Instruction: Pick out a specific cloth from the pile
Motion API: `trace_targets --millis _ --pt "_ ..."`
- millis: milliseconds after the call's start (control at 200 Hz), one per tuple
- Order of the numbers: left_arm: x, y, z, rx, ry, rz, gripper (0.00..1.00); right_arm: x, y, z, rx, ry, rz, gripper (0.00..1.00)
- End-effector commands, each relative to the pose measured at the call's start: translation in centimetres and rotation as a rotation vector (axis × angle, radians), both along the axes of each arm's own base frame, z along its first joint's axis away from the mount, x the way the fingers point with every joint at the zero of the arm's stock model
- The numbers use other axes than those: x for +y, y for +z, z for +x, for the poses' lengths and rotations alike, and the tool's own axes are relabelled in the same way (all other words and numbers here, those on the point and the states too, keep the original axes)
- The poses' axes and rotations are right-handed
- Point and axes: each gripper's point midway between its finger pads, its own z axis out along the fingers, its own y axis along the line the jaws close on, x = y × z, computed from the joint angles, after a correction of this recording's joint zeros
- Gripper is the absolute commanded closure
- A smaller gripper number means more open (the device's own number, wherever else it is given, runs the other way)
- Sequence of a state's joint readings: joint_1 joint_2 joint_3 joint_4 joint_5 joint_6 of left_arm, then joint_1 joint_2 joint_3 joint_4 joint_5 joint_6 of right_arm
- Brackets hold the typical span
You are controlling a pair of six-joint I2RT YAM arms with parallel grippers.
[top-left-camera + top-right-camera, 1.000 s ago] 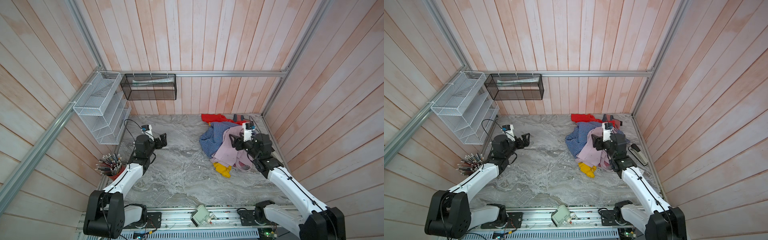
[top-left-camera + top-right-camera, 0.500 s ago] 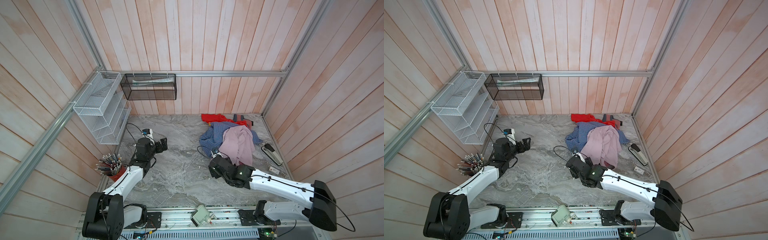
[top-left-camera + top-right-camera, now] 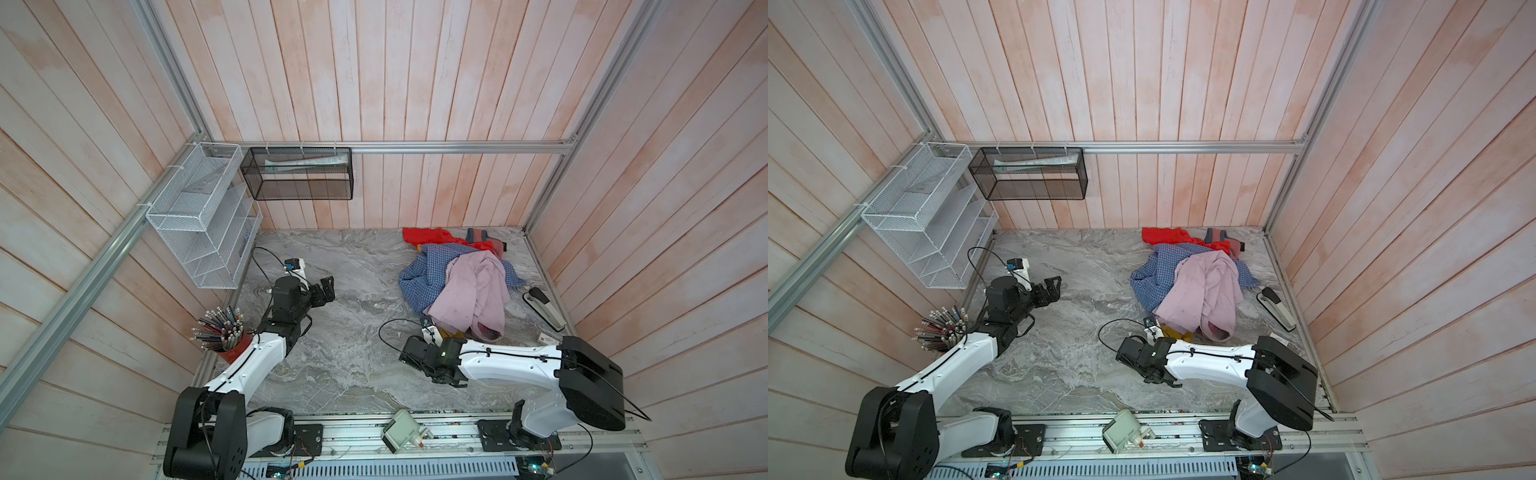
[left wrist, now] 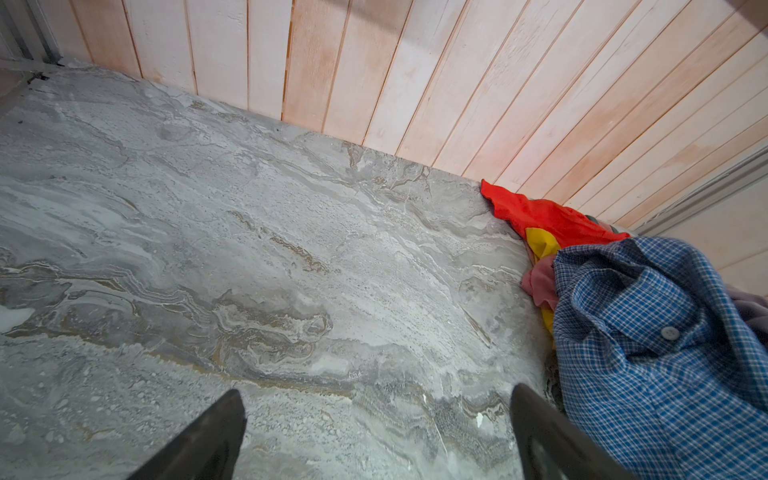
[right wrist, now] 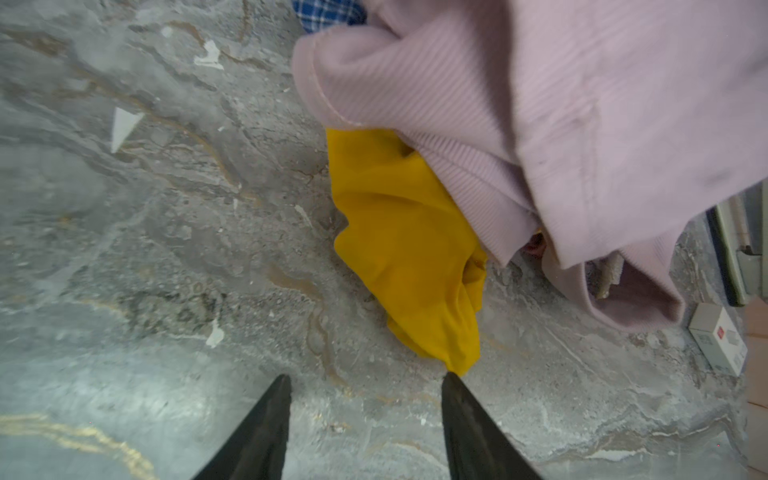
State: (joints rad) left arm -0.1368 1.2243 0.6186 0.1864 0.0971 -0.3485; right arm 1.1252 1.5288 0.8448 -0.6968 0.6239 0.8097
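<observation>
Three plank walls point(image 3: 415, 83) enclose grey marbled tabletop point(image 3: 353, 332); pile point(image 3: 469, 282) near right wall.

1. The left arm point(image 3: 253, 357) reaches forward from its base, elbow bent.
2. The left tool point(image 3: 326, 291) stands with jaws spread wide, empty.
3. The right arm point(image 3: 511, 365) lies low, stretched toward the middle.
4. The right tool point(image 5: 365, 384) has jaws parted, gripping nothing.

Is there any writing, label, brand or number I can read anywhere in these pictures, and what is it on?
Nothing can be read clearly.
On the small white box: a red mark, too blurred to read.
On the sheet in the black mesh basket: faint marks, too small to read.
No other lettering can be made out.
</observation>
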Motion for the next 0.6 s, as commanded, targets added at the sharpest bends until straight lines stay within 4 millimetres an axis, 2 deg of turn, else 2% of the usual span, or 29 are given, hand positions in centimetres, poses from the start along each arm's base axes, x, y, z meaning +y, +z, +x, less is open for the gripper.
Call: trace_targets --millis 0,90,260,340,595 --pt "-0.1 -0.2 -0.5 0.008 -0.010 0.002 0.00 -0.9 0.3 1.6 -0.023 -0.078 -0.003 0.45" --pt "-0.1 0.1 -0.4 0.002 -0.007 -0.002 0.00 -1.4 -0.5 2.7 -0.011 -0.086 -0.023 0.41" --pt "0.0 0.1 -0.7 0.005 -0.004 -0.006 0.00 -0.1 -1.3 4.2 0.005 -0.022 -0.046 0.41" --pt "0.1 0.2 -0.9 0.007 0.003 -0.008 0.00 -0.4 -2.4 4.3 0.036 -0.032 -0.054 0.43" --pt "0.5 0.2 -1.6 0.006 0.021 -0.011 0.00 -1.5 -3.4 6.0 0.011 -0.046 -0.149 0.41"
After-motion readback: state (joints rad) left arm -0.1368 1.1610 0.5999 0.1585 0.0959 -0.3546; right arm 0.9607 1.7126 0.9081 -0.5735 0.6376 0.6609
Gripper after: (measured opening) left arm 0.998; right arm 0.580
